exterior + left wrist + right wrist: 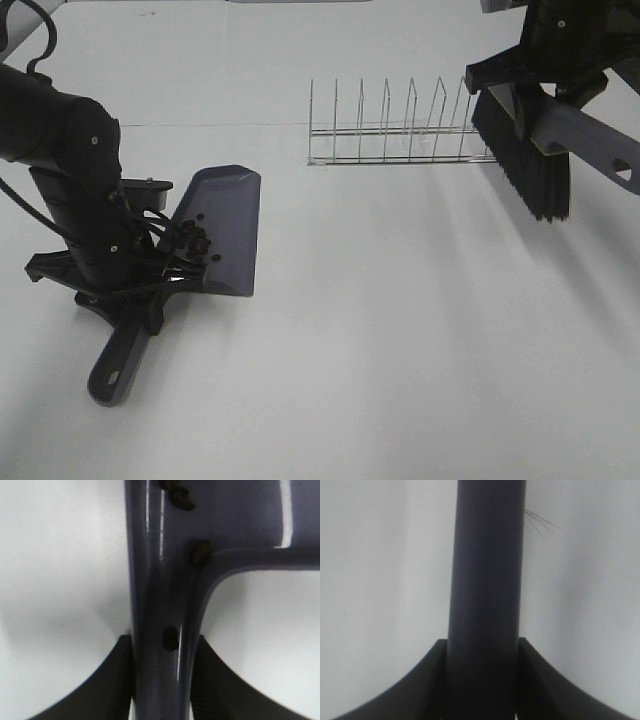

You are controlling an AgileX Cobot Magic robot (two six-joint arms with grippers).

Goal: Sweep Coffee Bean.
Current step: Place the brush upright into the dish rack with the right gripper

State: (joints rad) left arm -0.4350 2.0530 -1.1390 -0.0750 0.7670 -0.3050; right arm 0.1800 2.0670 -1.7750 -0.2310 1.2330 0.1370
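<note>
Our left hand (pixel 165 272) is clenched on the handle of the grey-purple dustpan (pixel 228 225). Its two black fingers (pixel 112 682) press against either side of that handle. The dustpan sits on the left of the white table (pixel 400 360), with its wide mouth turned towards the middle. The coffee beans (pixel 200 240) are bunched at the back of the pan, where it narrows into the handle, just beside the hand. In the left wrist view we see a few of them (pixel 171 638) lying in the handle's groove. Our right hand (pixel 540 80) grasps the brush (pixel 535 175) by its dark shaft (pixel 487 555), gripping it tightly on both sides. The black bristles point down at the right end of the wire rack (pixel 390 135), well apart from the dustpan.
</note>
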